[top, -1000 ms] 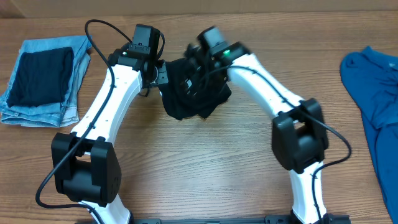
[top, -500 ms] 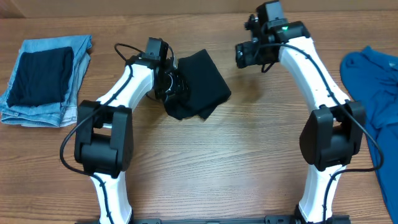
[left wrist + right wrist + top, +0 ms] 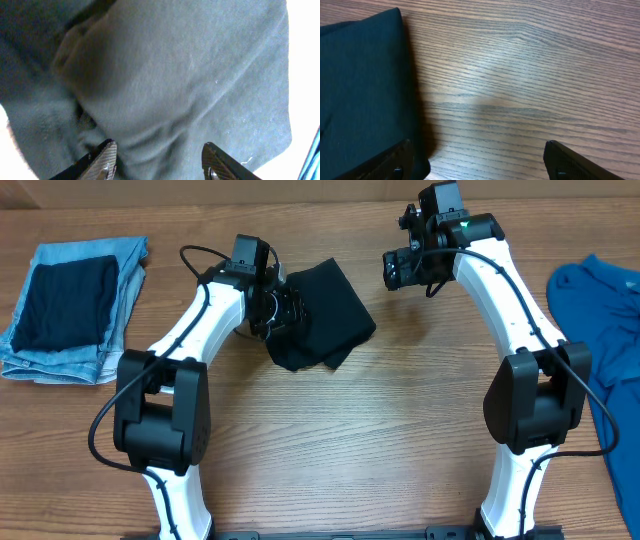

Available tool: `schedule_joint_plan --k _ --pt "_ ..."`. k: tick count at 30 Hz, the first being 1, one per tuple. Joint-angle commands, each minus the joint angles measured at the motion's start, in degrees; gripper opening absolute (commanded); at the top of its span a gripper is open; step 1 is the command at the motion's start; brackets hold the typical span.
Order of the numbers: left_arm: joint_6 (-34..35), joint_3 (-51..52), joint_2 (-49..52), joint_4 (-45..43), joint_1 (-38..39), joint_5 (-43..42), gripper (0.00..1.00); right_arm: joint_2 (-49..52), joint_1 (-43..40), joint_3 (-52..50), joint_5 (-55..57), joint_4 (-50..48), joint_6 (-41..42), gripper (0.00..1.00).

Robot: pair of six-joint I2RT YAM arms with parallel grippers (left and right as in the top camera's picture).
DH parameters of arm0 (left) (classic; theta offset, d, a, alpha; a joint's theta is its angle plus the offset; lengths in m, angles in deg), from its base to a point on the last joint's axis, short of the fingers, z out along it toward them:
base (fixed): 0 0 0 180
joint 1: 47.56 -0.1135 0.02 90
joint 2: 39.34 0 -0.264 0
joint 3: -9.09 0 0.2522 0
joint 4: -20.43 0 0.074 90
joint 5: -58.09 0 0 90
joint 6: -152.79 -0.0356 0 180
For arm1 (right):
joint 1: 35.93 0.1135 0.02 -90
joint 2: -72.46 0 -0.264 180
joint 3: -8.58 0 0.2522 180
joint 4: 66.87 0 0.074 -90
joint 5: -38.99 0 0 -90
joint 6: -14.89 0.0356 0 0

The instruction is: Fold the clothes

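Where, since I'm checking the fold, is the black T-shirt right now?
In the overhead view the black T-shirt lies bunched, upper centre, with the left gripper at its left edge and the right gripper clear of it to the upper right.

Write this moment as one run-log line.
black T-shirt: folded bundle on table | left gripper: open, at shirt | right gripper: open, over table beside shirt

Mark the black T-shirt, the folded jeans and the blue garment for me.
black T-shirt (image 3: 335, 310), overhead view, middle of the folded cloth
folded jeans (image 3: 60, 365), overhead view, bare lower denim edge
blue garment (image 3: 600, 330), overhead view, its left part
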Motion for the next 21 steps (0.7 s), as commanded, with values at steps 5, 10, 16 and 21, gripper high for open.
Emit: schedule_joint_plan --k 5,10,16,21 --pt "-1.53 -1.03 -1.7 1.42 4.07 7.65 0.59 -1.62 0.13 0.83 0.35 -0.11 -0.44 0.88" --pt "-1.49 -0.98 -1.66 1.64 5.44 13.51 0.59 -1.62 0.13 0.83 0.35 0.81 -1.49 0.88" --pt "-0.85 -0.96 -1.62 1.86 5.49 18.03 0.6 -1.62 0.13 0.83 0.37 0.76 -1.92 0.89" --pt "-0.81 -0.15 -1.27 0.59 5.51 17.86 0.63 -1.62 0.13 0.83 0.33 0.72 -1.92 0.9"
